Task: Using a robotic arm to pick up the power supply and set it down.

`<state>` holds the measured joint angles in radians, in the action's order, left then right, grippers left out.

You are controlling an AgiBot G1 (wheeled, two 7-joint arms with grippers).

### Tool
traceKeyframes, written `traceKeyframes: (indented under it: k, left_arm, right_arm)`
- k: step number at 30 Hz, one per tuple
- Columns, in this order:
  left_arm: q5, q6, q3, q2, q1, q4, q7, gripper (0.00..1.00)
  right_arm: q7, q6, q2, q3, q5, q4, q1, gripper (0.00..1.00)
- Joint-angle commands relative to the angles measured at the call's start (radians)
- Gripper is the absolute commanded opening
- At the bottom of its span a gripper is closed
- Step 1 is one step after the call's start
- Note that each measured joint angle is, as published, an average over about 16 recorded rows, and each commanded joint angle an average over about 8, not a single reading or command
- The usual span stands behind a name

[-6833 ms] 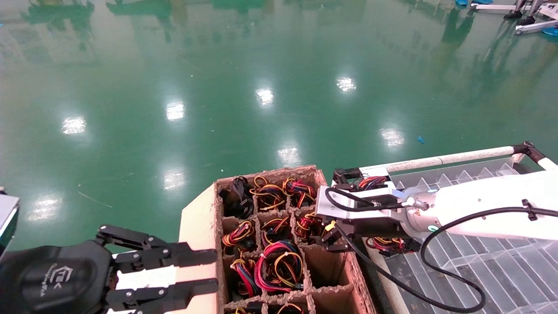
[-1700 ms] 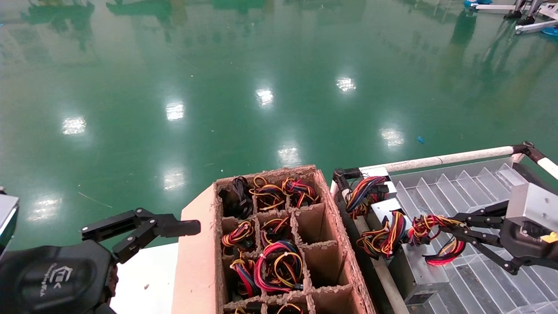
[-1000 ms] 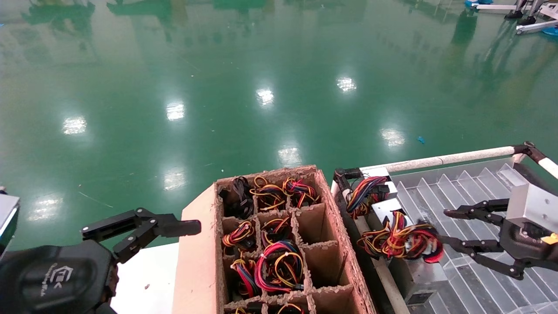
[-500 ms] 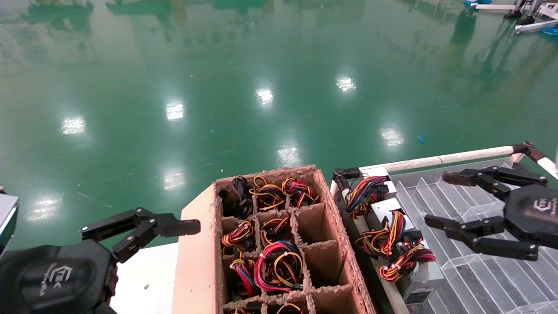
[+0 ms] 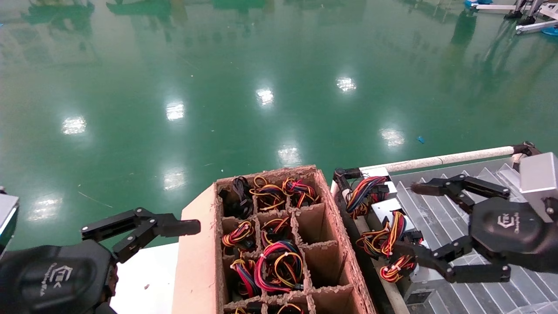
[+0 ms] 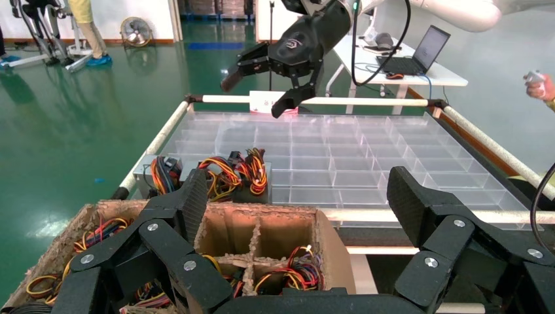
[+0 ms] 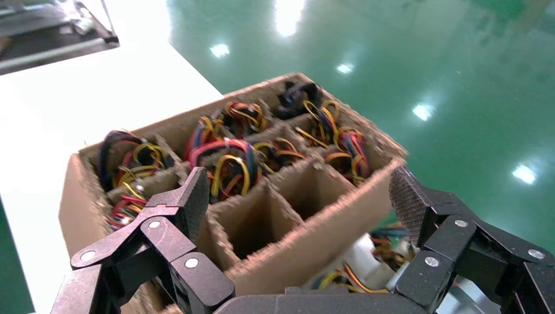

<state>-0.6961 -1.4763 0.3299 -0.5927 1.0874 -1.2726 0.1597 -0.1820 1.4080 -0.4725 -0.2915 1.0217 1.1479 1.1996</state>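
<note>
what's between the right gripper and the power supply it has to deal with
Nothing visible. The right gripper hangs open above and to the right of the power supply, which lies on the clear divided tray beside the cardboard box. One of its fingers overlaps the wire bundle in the head view; touch cannot be told.

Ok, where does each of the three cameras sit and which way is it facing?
Head: high, looking down at cardboard box, clear tray, both grippers.
Left wrist: behind open left gripper, facing across the box to the tray and right gripper.
Right wrist: behind open right gripper, facing the box.
All share the box; head and left wrist share the power supply.
</note>
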Motion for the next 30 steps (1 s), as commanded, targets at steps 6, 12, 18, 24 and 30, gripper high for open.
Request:
traceKeyframes:
  k: [6,12,18,24,30]
  left_arm:
    - [0.000,0.000,0.000,0.000,0.000,0.000,0.000,1.00]
    - [0.000,0.000,0.000,0.000,0.000,0.000,0.000,1.00]
    - [0.000,0.000,0.000,0.000,0.000,0.000,0.000,1.00]
    - [0.000,0.000,0.001,0.000,0.000,0.000,0.000,1.00]
    - [0.000,0.000,0.001,0.000,0.000,0.000,0.000,1.00]
  right_arm:
    - [-0.001,0.015,-0.023,0.002,-0.049,0.023,-0.021,1.00]
    - [-0.002,0.027,-0.043,0.004,-0.091,0.043,-0.039,1.00]
    - [-0.003,0.040,-0.063,0.005,-0.133,0.062,-0.057,1.00]
    - [-0.003,0.053,-0.083,0.007,-0.175,0.082,-0.075,1.00]
    - [-0.004,0.066,-0.104,0.009,-0.218,0.102,-0.094,1.00]
